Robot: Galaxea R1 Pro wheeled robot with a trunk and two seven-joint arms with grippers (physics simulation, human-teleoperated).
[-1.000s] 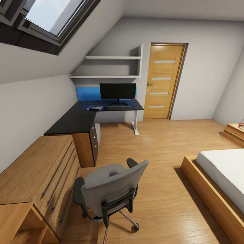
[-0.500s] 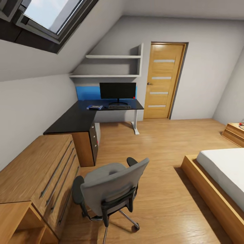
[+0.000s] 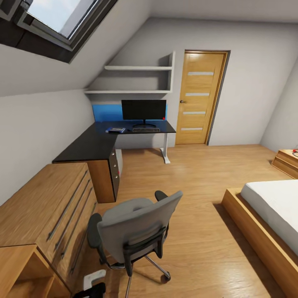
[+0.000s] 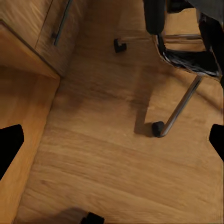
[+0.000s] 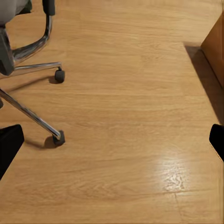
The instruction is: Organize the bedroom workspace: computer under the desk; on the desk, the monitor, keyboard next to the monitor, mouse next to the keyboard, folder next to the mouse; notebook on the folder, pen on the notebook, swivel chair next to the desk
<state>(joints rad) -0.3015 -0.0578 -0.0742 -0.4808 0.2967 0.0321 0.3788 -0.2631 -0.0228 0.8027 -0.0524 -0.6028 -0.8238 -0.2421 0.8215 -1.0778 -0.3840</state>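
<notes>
The grey swivel chair (image 3: 132, 231) stands on the floor in front of me with its back toward me, well short of the black L-shaped desk (image 3: 93, 145). On the desk's far wing stand the monitor (image 3: 143, 110) and, in front of it, the keyboard (image 3: 145, 130). Left of the keyboard lies the blue folder (image 3: 115, 130) with a darker patch on it. Notebook, pen and mouse are too small to tell apart. The grey computer (image 3: 119, 160) sits under the desk. My left gripper (image 4: 112, 142) and right gripper (image 5: 112, 142) hang open over bare floor beside the chair's castors (image 4: 157, 129).
A light wood chest (image 3: 45, 207) with long handles runs along the left wall, close to the chair. A bed (image 3: 273, 211) takes up the right side. The oak door (image 3: 200, 97) is shut at the back, with wall shelves (image 3: 136, 80) above the desk.
The whole head view has shifted slightly, so the camera has moved. Part of my left arm has come into view at the bottom edge. The chair and desk items stay put.
</notes>
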